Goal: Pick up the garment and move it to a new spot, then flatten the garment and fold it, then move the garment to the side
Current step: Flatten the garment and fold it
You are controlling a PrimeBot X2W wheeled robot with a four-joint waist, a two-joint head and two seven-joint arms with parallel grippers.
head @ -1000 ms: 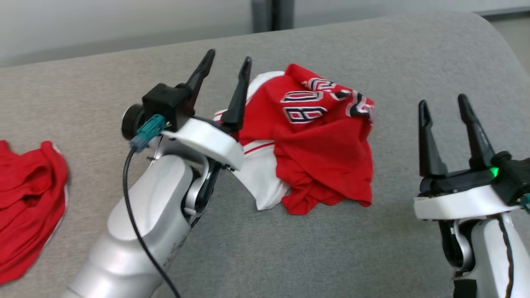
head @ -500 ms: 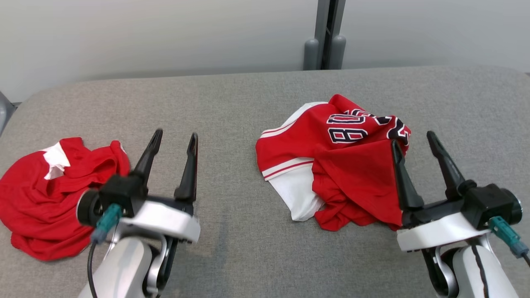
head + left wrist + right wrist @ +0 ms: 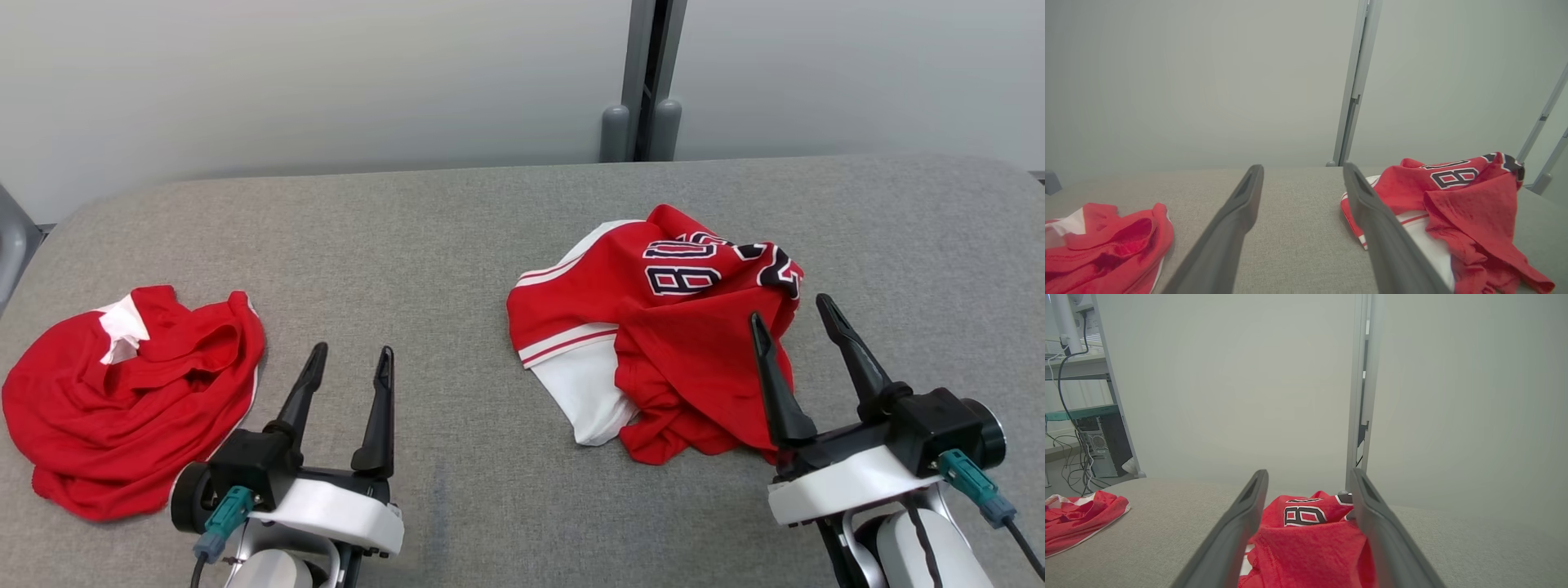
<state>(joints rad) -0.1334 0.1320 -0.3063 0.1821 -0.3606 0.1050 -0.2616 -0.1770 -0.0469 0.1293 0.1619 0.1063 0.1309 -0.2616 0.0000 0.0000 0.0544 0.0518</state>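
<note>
Crumpled red-and-white numbered jersey (image 3: 686, 351) lies on grey fabric tabletop (image 3: 457, 245), toward 3 o'clock. Right gripper (image 3: 789, 308), fingers apart and empty, hovers at its 5 o'clock edge. Left gripper (image 3: 352, 349), likewise spread, sits at 7 o'clock beside another red cloth heap (image 3: 122, 408).

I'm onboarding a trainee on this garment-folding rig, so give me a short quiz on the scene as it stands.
1. True or false: the left gripper and the right gripper are both open and empty.
2. Which garment shows between the right gripper's fingers in its wrist view? A: the numbered jersey. B: the plain red garment.
3. How many garments lie on the grey surface?
Key: 1 true; 2 A; 3 two.
</note>
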